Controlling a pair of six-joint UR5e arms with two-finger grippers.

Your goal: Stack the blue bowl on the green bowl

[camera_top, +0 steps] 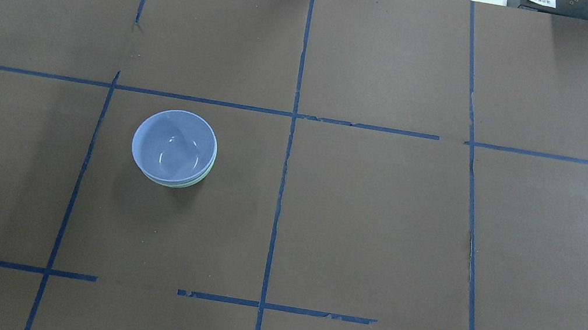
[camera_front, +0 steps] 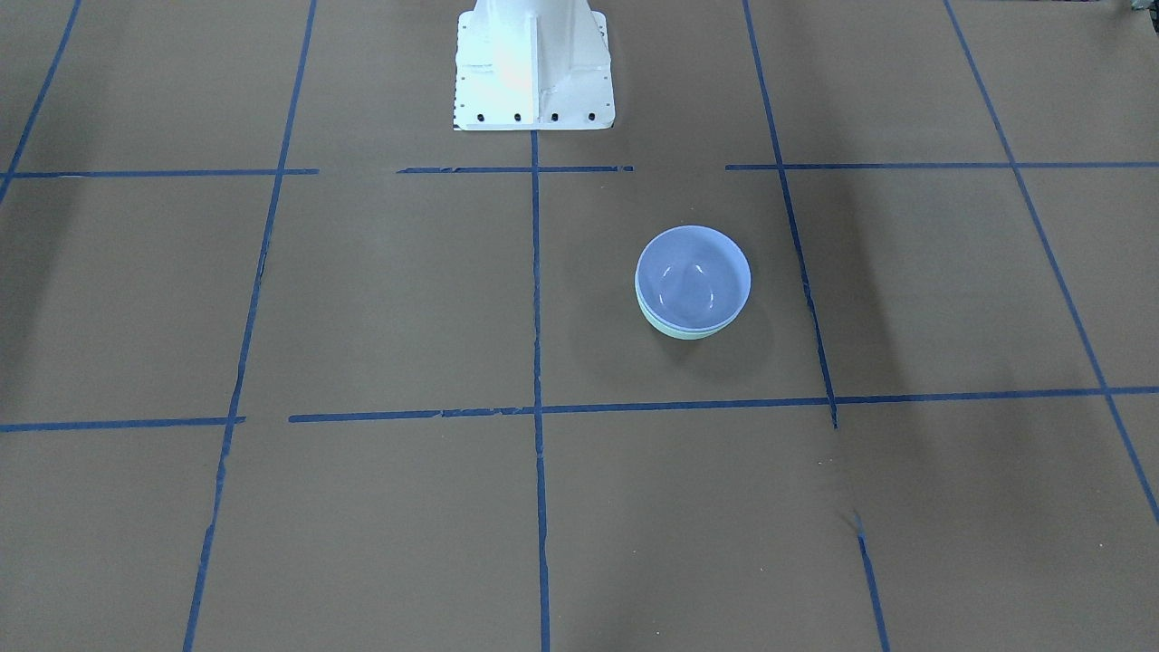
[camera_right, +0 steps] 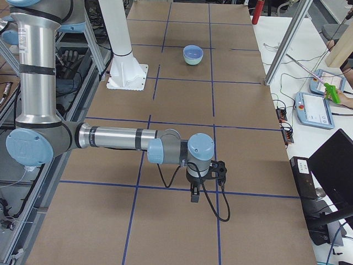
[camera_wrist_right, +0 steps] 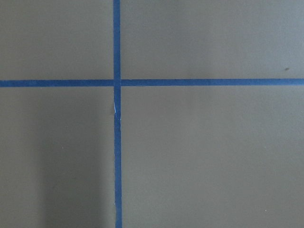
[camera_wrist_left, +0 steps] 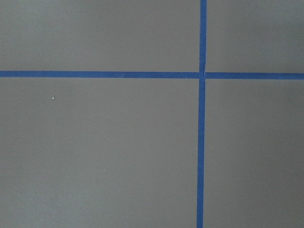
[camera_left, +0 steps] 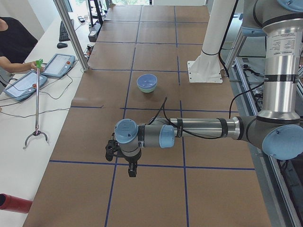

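Note:
The blue bowl [camera_front: 693,276] sits nested inside the green bowl [camera_front: 681,330], whose rim and lower wall show beneath it. The pair stands upright on the brown table cover, left of centre in the overhead view, with blue [camera_top: 173,146] over green [camera_top: 199,179]. The two bowls also show small in the left side view [camera_left: 147,81]. My left gripper [camera_left: 112,151] and right gripper [camera_right: 219,168] hang over the table's two ends, far from the bowls. They show only in the side views, so I cannot tell whether they are open or shut. Both wrist views show only tape lines.
Blue tape lines [camera_top: 281,186] divide the brown cover into squares. The robot's white base [camera_front: 532,68] stands at the table's rear edge. Operators' pendants [camera_left: 59,64] lie on the side bench, and a person holds a grabber tool over it.

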